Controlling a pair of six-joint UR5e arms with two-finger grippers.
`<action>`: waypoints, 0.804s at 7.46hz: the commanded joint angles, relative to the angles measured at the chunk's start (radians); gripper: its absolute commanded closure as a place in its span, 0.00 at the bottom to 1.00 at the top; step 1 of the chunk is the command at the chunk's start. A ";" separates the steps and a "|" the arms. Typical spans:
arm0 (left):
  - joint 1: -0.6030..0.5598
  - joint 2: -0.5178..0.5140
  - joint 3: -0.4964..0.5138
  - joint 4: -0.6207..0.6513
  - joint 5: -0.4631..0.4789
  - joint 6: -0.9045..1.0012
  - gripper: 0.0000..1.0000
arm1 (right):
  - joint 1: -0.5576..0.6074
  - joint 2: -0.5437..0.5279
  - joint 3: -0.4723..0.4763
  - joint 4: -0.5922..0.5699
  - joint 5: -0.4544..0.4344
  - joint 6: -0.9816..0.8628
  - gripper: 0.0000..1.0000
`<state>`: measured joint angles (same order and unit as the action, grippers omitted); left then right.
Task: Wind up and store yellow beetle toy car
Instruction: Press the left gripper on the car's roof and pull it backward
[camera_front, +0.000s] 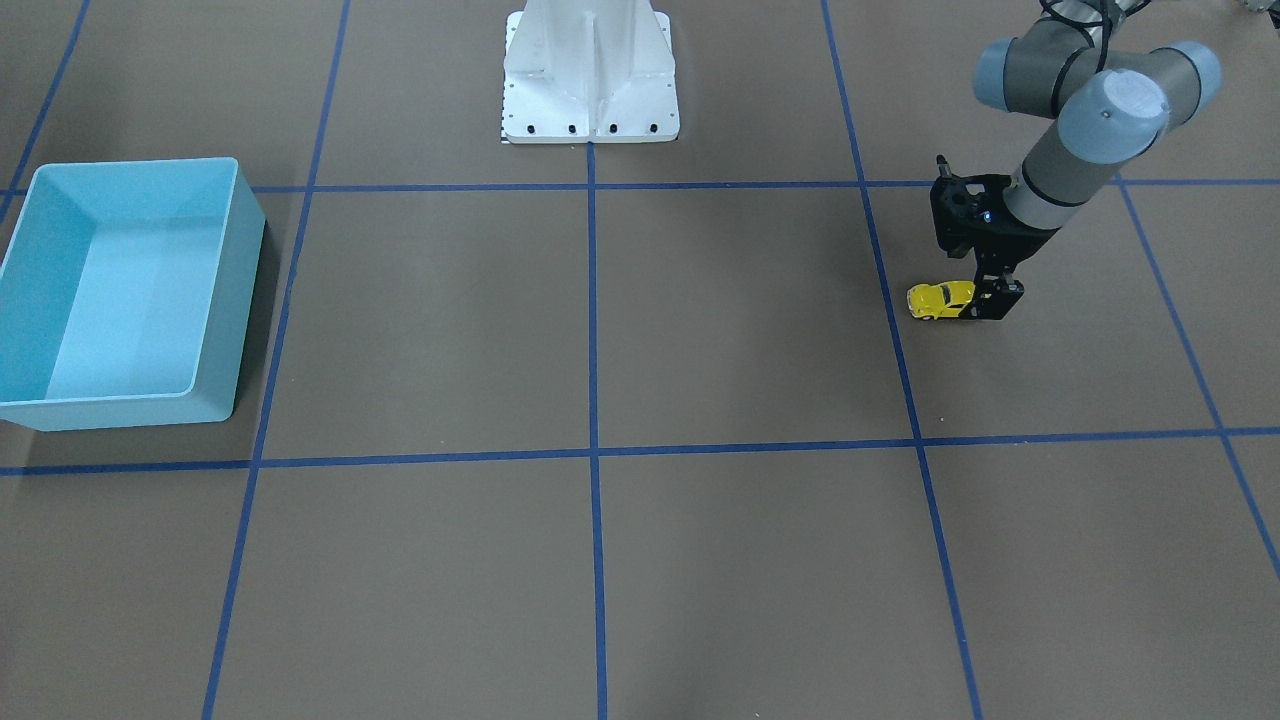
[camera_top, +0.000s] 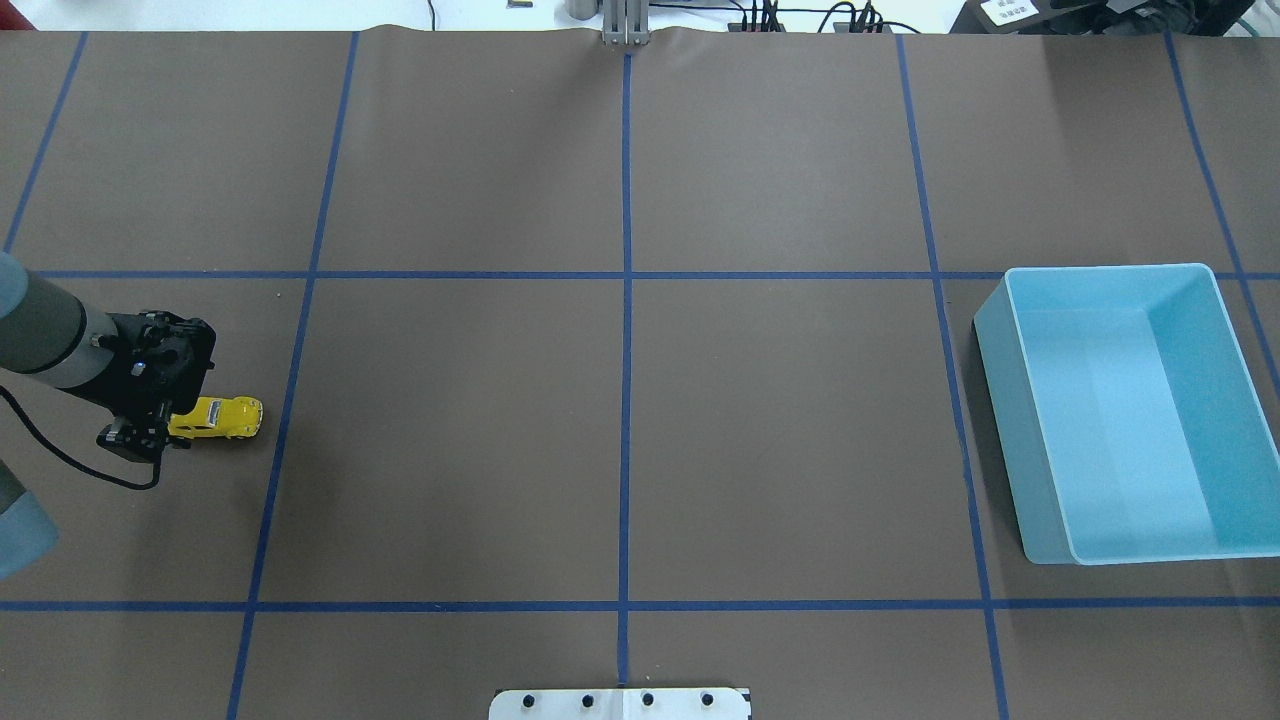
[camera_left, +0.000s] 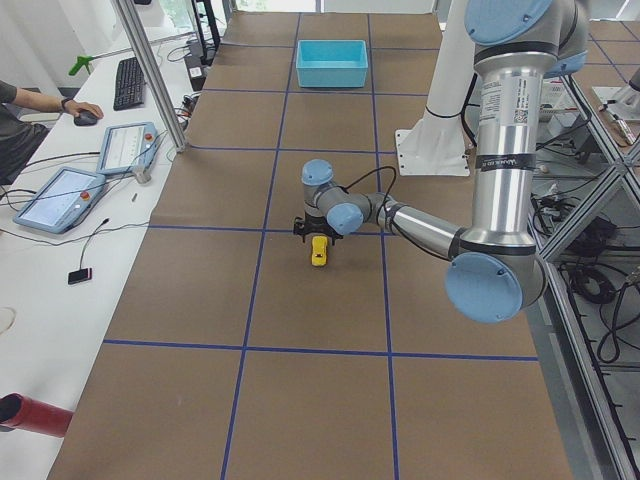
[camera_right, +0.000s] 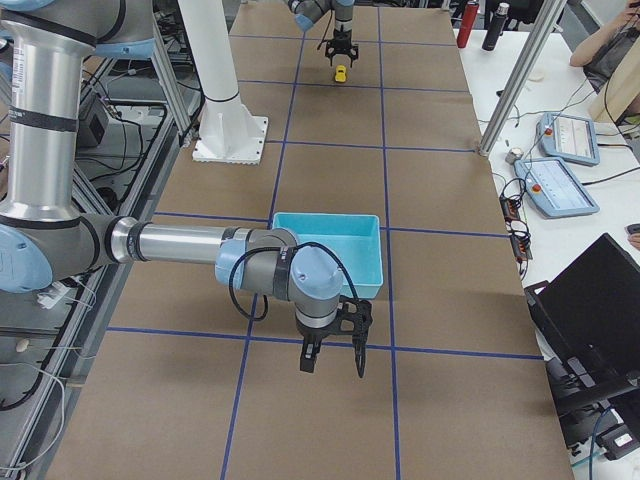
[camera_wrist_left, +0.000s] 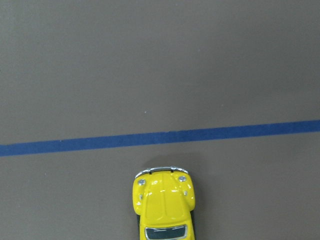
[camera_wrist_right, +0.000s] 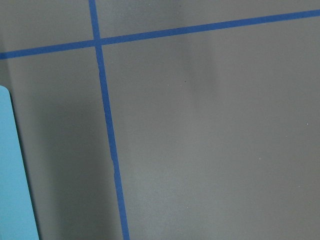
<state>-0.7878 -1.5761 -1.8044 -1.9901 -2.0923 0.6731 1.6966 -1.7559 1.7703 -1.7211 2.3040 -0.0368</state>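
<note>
**Yellow beetle toy car**: high-gloss yellow shell with sharp highlights. The bumper and headlamp rims are bright and silvery, and the windscreen is dark and shiny.
**Tabletop**: matt brown sheet, paper-like and faintly grained, with no glare.
**Grid lines**: blue tape, flat, low sheen.
**Bin**, right of frame: light blue plastic, smooth, with a soft satin sheen on the inner floor.
**Left gripper**: matt black; plastic or metal cannot be told.
**Left arm**: satin grey metal-looking tube with smooth blue-grey caps.
**Robot base**: white, smooth, semi-gloss painted finish.
</note>
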 joint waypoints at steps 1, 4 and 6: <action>-0.004 0.001 0.025 -0.025 0.000 -0.039 0.00 | 0.000 -0.001 0.000 0.000 0.000 0.000 0.00; 0.004 -0.001 0.076 -0.087 -0.011 -0.040 0.00 | 0.000 -0.001 0.000 0.000 0.000 0.000 0.00; 0.004 -0.004 0.079 -0.088 -0.012 -0.059 0.13 | 0.000 -0.001 0.000 0.000 0.000 0.000 0.00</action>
<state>-0.7845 -1.5790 -1.7273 -2.0752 -2.1039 0.6279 1.6966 -1.7564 1.7702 -1.7211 2.3040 -0.0368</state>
